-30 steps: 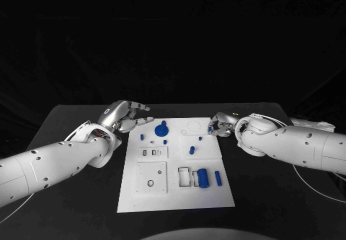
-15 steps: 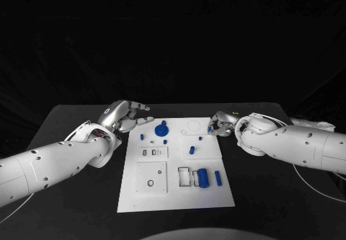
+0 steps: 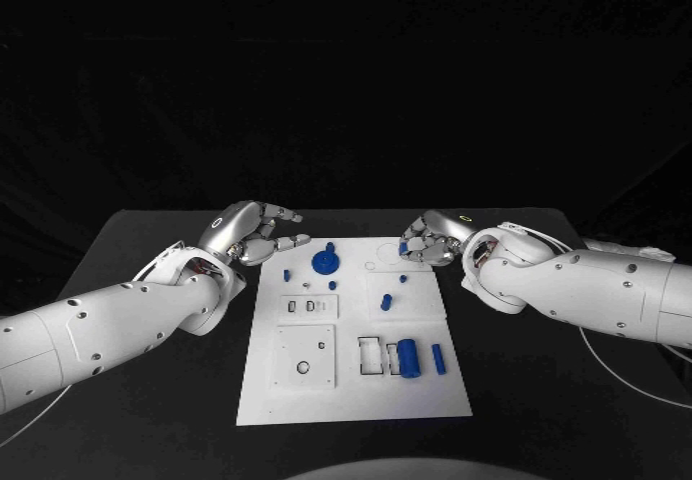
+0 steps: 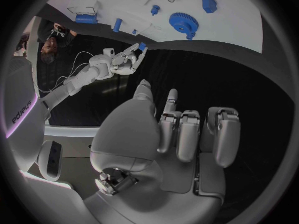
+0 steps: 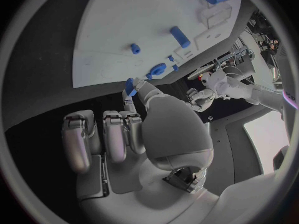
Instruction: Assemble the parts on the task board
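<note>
Black cloth covers the surface (image 3: 159,240) and the dark room behind it, with the white task board (image 3: 353,400) lying in the middle. Over the board's far right corner the right robot hand (image 3: 423,243) pinches a small blue peg (image 5: 130,86) between thumb and fingertip, the remaining fingers curled beside it; the right wrist view shows the peg gripped near one end only. That slender hold is the main risk: if the peg tilts or slips while being lowered, it could drop onto the board, roll off the far edge, or jam askew at its hole. Just beneath this hand lie a round recess and small sockets, though which one the peg belongs in I cannot tell. At the board's far left corner the left robot hand (image 3: 257,232) hovers with fingers loosely curled and apart, holding nothing. It sits close to the blue gear (image 3: 326,262), so a careless sweep could knock the gear or the small blue pieces (image 3: 286,273) beside it. Farther toward the near edge, a short blue pin (image 3: 385,299) lies loose mid-board, and a blue cylinder (image 3: 408,356) with a thinner blue rod (image 3: 437,357) rest by the rectangular slots, well away from both hands.
</note>
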Tool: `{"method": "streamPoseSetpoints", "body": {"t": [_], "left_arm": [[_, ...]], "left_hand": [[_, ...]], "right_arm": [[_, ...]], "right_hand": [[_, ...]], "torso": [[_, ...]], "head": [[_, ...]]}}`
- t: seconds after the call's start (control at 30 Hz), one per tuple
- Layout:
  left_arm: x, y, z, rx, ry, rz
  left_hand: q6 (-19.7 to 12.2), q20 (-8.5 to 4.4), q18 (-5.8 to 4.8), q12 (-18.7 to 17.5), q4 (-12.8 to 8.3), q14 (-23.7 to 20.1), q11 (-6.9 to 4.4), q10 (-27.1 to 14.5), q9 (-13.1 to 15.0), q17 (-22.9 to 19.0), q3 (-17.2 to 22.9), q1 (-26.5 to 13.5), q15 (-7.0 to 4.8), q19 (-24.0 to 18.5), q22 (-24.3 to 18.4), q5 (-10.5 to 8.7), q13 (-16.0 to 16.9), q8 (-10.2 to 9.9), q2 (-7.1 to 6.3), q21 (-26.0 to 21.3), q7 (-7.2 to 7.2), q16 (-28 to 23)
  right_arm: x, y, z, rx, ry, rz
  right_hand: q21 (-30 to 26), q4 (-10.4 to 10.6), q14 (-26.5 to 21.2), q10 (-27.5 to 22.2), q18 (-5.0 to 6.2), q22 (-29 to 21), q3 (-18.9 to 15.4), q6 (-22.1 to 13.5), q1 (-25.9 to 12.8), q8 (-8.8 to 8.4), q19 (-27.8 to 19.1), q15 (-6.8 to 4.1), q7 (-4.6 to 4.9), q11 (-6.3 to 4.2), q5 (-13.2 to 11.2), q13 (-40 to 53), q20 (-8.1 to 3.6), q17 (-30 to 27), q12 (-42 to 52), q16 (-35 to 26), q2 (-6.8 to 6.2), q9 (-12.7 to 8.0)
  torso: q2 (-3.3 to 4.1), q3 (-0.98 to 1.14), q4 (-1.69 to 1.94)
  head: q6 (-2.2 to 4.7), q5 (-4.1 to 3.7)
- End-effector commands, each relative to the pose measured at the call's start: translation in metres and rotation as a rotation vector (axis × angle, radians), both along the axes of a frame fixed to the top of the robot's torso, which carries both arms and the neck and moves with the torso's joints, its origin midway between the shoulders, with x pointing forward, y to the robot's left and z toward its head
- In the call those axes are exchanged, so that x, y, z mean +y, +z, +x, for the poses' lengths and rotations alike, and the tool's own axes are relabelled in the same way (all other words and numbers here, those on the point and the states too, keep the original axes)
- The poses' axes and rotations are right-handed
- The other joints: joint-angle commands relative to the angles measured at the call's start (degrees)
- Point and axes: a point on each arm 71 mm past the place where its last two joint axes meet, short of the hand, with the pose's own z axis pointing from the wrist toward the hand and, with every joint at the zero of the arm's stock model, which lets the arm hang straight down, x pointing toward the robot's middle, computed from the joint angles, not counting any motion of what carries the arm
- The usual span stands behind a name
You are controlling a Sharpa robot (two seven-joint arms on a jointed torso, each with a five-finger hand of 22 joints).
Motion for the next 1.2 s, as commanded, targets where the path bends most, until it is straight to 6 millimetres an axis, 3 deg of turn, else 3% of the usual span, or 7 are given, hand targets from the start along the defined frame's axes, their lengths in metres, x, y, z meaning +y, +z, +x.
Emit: {"method": "streamPoseSetpoints", "body": {"t": [0.03, 0.37, 0.77, 0.87, 1.2], "left_arm": [[-0.003, 0.001, 0.0, -0.008, -0.011, -0.003], [-0.004, 0.001, 0.001, -0.009, -0.012, -0.001], [-0.005, 0.0, 0.001, -0.016, -0.017, 0.015], [-0.005, -0.001, 0.001, -0.016, -0.017, 0.017], [-0.004, 0.0, 0.0, -0.017, -0.017, 0.016]], "left_hand": [[-0.1, 0.34, -0.43, 0.1, 0.1, 6.0, 0.33, 6.1, -0.1, 15.1, -0.3, 0.1, 0.4, 5.9, 15.1, -0.11, 15.1, -0.2, 0.58, 0.1, 0.29, 0.1], [0.0, 0.35, -0.43, 0.1, 0.1, 6.0, 0.33, 6.1, -0.1, 15.1, -0.4, 0.1, 0.41, 5.9, 15.1, -0.11, 15.1, -0.2, 0.63, 0.1, 0.29, 0.1], [0.0, 0.35, -0.43, 0.1, 0.1, 6.0, 0.33, 6.1, -0.1, 15.1, -0.4, 0.1, 0.41, 5.9, 15.1, -0.11, 15.1, -0.2, 0.63, 0.1, 0.29, 0.1], [0.0, 0.35, -0.43, 0.1, 0.1, 6.0, 0.33, 6.1, -0.1, 15.1, -0.4, 0.1, 0.41, 5.9, 15.1, -0.11, 15.1, -0.2, 0.63, 0.1, 0.29, 0.1], [0.0, 0.36, -0.43, 0.1, 0.0, 6.0, 0.33, 6.1, -0.1, 15.1, -0.4, 0.1, 0.41, 5.9, 15.1, -0.1, 15.1, -0.2, 0.67, 0.1, 0.28, 0.1]], "right_arm": [[0.012, 0.01, -0.004, -0.02, 0.021, 0.074], [0.055, 0.014, -0.022, 0.068, 0.12, 0.088], [0.105, 0.013, -0.034, 0.109, 0.185, 0.045], [0.116, 0.009, -0.036, 0.122, 0.196, 0.025], [0.143, -0.013, -0.04, 0.132, 0.208, -0.025]], "right_hand": [[0.3, -0.2, 6.1, 5.9, -0.39, 15.1, 0.0, 0.4, 0.4, -0.03, 6.0, -0.42, 0.28, 0.16, 0.2, 15.1, -0.23, 15.1, 0.2, 0.2, -0.29, 0.0], [0.3, -0.1, 6.1, 5.9, -0.39, 15.1, -0.2, 0.5, 0.1, -0.34, 6.0, -0.17, 0.85, 0.64, 0.0, 15.1, -0.1, 15.1, 0.2, 0.2, -0.37, -0.2], [0.3, -0.2, 6.1, 5.9, -0.39, 15.1, -0.3, 1.6, 0.2, -0.5, 6.0, 0.69, 2.17, 1.8, -0.1, 15.1, 0.5, 15.1, 0.2, 0.2, -0.44, -0.5], [0.3, -0.3, 6.1, 5.9, -0.39, 15.1, -0.3, 1.7, 0.2, -0.59, 6.0, 0.8, 2.33, 1.95, -0.1, 15.1, 0.6, 15.1, 0.2, 0.2, -0.48, -0.5], [0.3, -0.3, 6.1, 5.9, -0.39, 15.1, -0.5, 1.8, 0.0, -1.03, 6.0, 1.46, 3.16, 2.72, -0.5, 15.1, 1.13, 15.1, 0.2, 0.2, -0.75, -0.8]], "torso": [[0.09, -0.09, 0.03], [0.05, -0.07, -0.09], [-0.17, -0.09, -0.04], [-0.21, -0.13, -0.03], [-0.07, -0.11, -0.04]], "head": [[-0.27, 0.16], [-1.27, 1.07], [-3.34, 3.54], [-3.66, 3.57], [-3.74, 3.69]]}}
